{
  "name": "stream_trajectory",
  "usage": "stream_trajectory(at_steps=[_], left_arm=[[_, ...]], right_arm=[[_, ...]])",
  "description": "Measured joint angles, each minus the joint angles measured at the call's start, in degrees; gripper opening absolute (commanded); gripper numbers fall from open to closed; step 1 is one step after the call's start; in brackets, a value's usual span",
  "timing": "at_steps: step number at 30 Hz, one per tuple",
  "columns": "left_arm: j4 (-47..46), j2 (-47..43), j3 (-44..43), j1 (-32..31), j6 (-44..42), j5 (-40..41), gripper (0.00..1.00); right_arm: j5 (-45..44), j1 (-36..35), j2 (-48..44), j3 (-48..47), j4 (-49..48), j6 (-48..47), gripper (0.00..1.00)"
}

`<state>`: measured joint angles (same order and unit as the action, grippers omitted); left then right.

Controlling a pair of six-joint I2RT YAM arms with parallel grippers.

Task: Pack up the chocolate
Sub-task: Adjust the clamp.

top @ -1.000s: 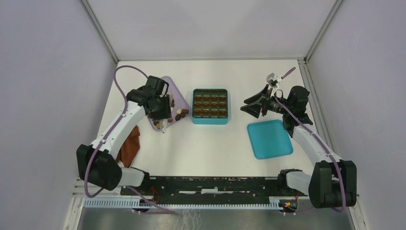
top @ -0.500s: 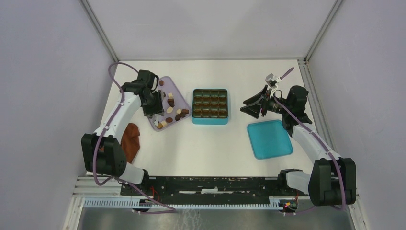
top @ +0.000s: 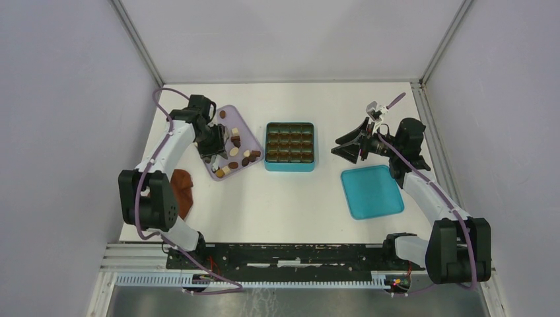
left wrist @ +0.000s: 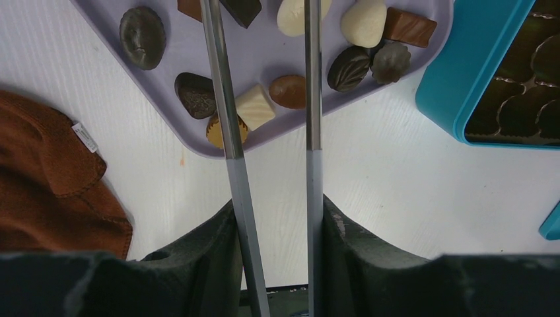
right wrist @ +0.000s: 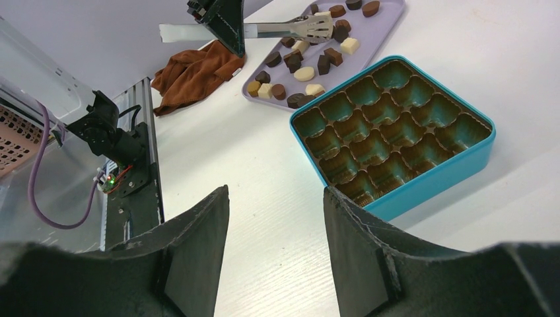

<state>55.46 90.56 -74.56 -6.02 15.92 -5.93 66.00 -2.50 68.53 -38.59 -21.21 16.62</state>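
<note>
Several chocolate pieces (top: 232, 152), dark, tan and cream, lie on the lilac tray (top: 247, 129). They also show in the left wrist view as chocolate (left wrist: 287, 91) on the tray (left wrist: 264, 59), and from the right wrist as chocolate (right wrist: 305, 72). My left gripper (top: 212, 141) (left wrist: 276, 211) is shut on metal tongs (left wrist: 224, 99). The tongs (right wrist: 284, 28) hover over the tray, and their tips run off the top of the left wrist view. The teal box (top: 289, 166) (right wrist: 422, 185) of brown cells lies right of the tray. My right gripper (top: 347, 146) (right wrist: 276, 195) is open with nothing in it, raised to the right of the box.
A teal lid (top: 372, 191) lies flat on the table at front right, below my right gripper. A reddish-brown cloth (top: 181, 191) (left wrist: 53, 178) is crumpled at the left, beside the left arm. Grey walls close in both sides and the back.
My left arm has swung its elbow to the right and drawn the tongs back slightly, uncovering more of the tray. The right arm has not moved.
</note>
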Motion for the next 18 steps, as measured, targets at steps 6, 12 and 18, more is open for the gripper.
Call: stream_trajectory(at_steps=[6, 12, 18], left_arm=[[-0.5, 1.95, -0.81, 0.55, -1.14, -0.76, 0.46], [-1.16, 3.45, -1.31, 1.25, -1.99, -0.81, 0.45], [-1.51, 5.6, -2.62, 2.12, -2.36, -1.46, 0.44]], right_arm=[[0.02, 0.0, 0.0, -0.07, -0.02, -0.02, 0.6], [0.02, 0.0, 0.04, -0.09, -0.02, -0.02, 0.6], [0.04, 0.0, 0.07, -0.09, -0.02, -0.02, 0.6]])
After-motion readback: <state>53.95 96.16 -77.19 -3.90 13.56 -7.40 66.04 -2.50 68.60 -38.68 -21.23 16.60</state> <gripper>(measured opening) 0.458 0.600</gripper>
